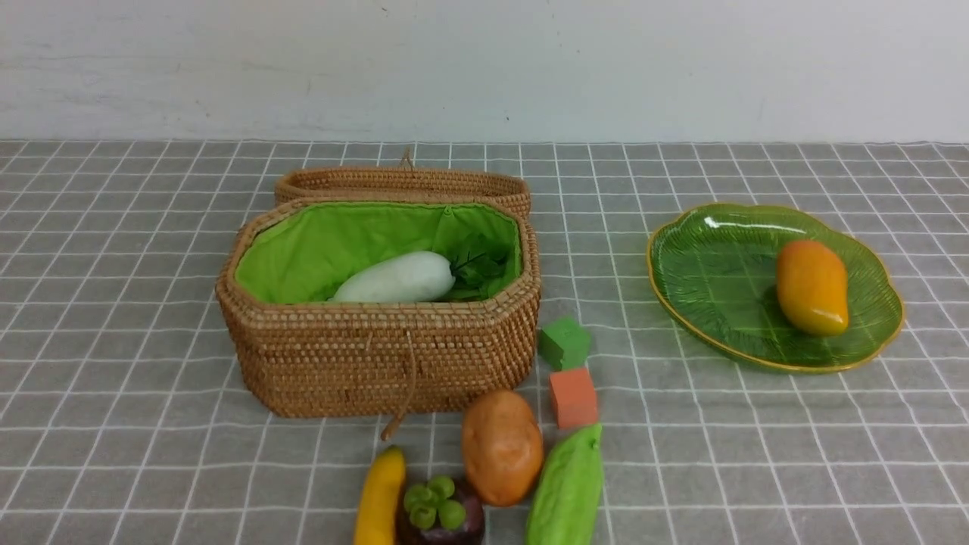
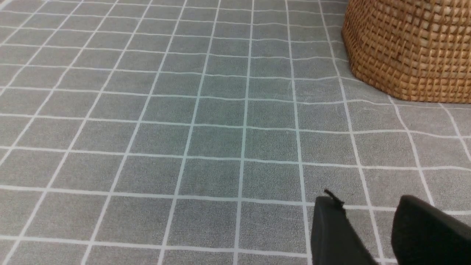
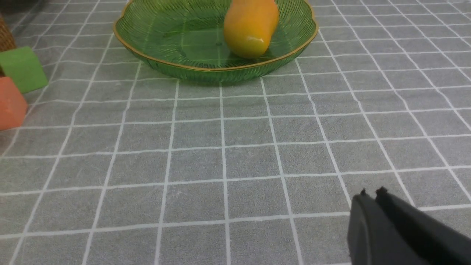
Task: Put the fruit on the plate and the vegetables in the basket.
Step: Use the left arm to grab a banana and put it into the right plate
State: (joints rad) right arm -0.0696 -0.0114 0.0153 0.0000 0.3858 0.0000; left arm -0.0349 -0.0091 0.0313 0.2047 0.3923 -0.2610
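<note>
The woven basket (image 1: 378, 356) holds the white radish (image 1: 397, 278) and dark leafy greens (image 1: 481, 272). On the green glass plate (image 1: 704, 280) at the right lies the mango (image 1: 811, 288). The potato (image 1: 501, 446), ridged gourd (image 1: 568, 488), banana (image 1: 378, 499) and mangosteen (image 1: 439, 515) sit together on the cloth in front of the basket. Neither arm shows in the front view. My left gripper (image 2: 368, 202) is open and empty over bare cloth, the basket (image 2: 408, 48) some way beyond it. My right gripper (image 3: 371, 193) is shut and empty, short of the plate (image 3: 213, 68) and mango (image 3: 250, 27).
A green cube (image 1: 564, 342) and an orange cube (image 1: 573, 397) stand just right of the basket, also in the right wrist view as green cube (image 3: 22, 68) and orange cube (image 3: 11, 105). The basket's woven lid (image 1: 401, 185) leans behind it. A white wall closes the back.
</note>
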